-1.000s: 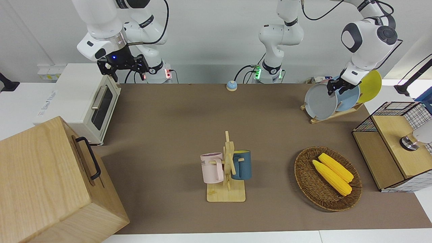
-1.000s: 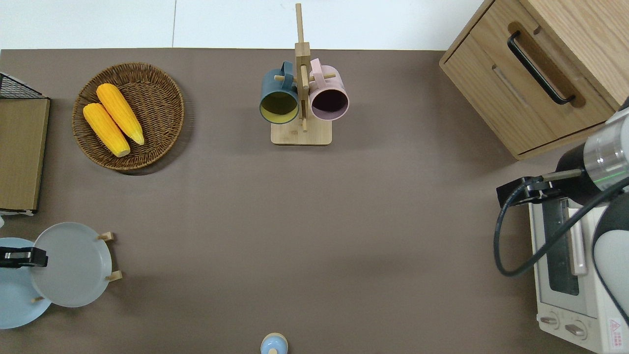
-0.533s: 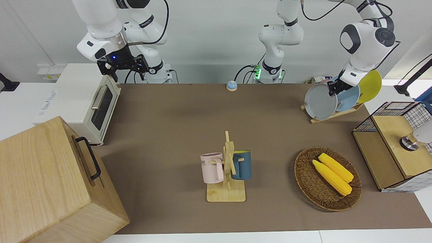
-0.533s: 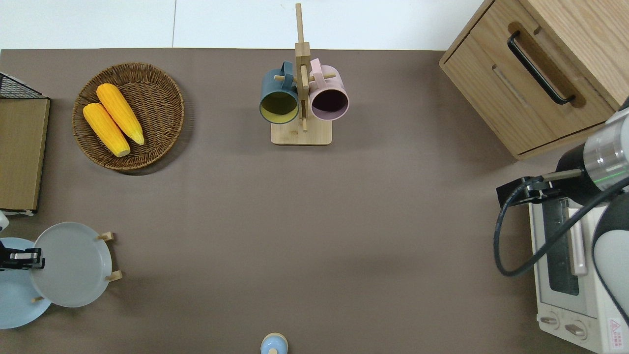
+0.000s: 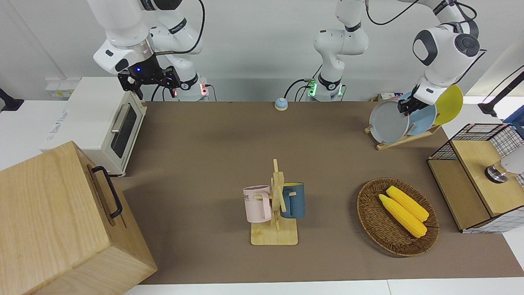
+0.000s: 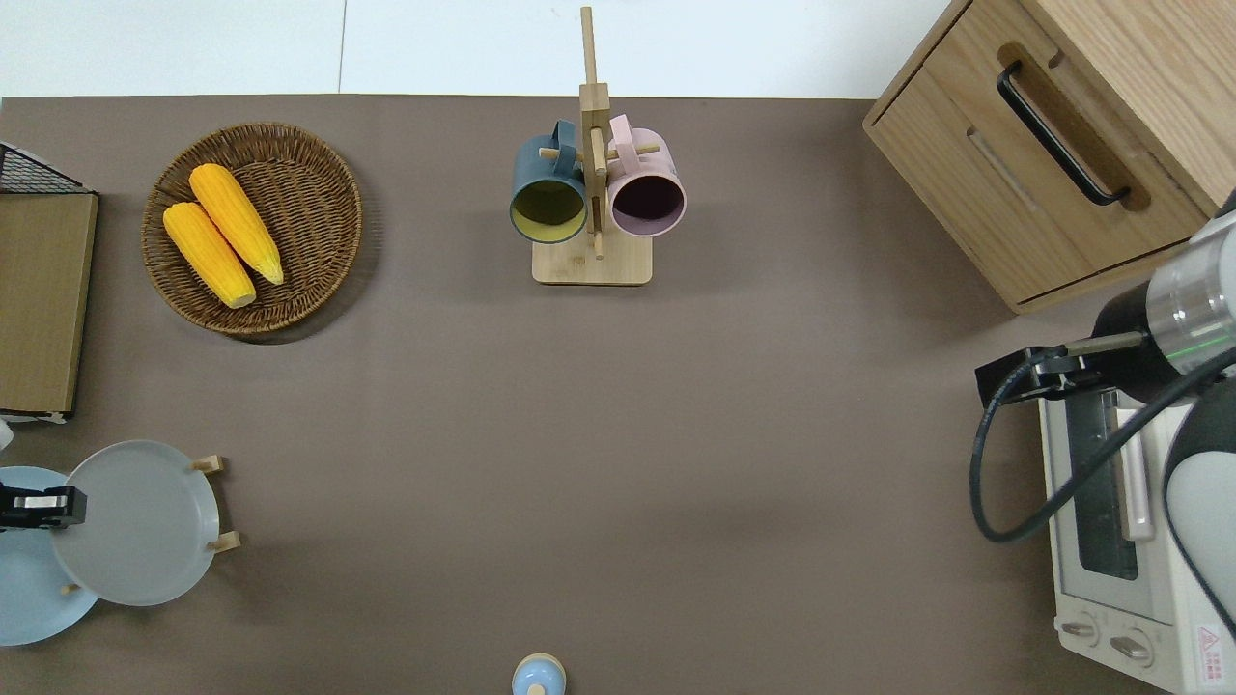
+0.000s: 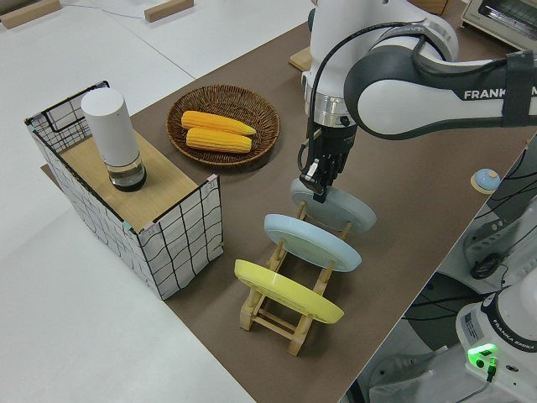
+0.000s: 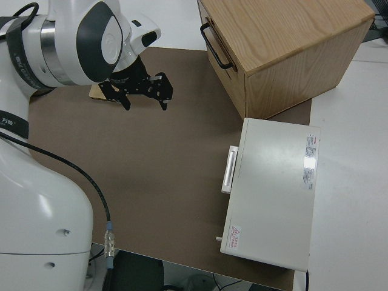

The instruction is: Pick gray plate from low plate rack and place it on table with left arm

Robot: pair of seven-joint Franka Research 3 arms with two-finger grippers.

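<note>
I have the left arm's black two-finger gripper pinched on the upper rim of the round pale gray matte plate, which stands tilted in the low light-wood plate rack.

In that rack I also see a light blue plate in the middle slot and a yellow plate in the end slot; the gray plate sits in the slot toward the table's middle. Farther from the robots than the rack, a round wicker basket on the brown-matted table holds two yellow corn cobs. The right arm is parked, its gripper spread open and empty.
</note>
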